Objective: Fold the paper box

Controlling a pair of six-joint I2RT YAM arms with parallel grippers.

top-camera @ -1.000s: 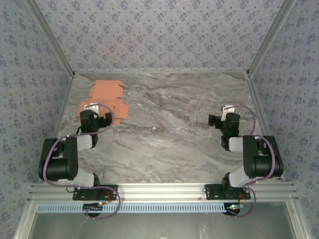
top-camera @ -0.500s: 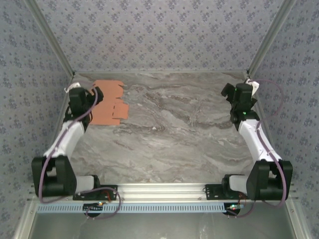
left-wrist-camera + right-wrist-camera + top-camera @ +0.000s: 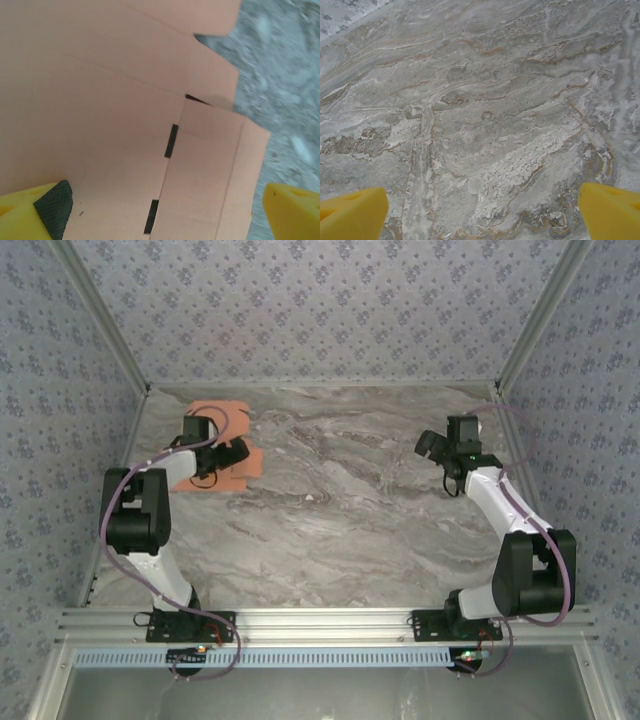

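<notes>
Top external: paper box [image 3: 236, 409] lies flat and unfolded in the table's [image 3: 350, 510] far-left corner, long axis roughly far-to-near, with wide bare marble to its right. Left wrist view adds creases and two dark slots, with the left gripper [image 3: 160, 220] spread wide over the sheet. Right gripper [image 3: 432, 447] is open, well apart near the right edge.

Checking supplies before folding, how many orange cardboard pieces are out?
1: the paper box, flat at the table's far left under the left gripper; another could hide beneath.
</notes>
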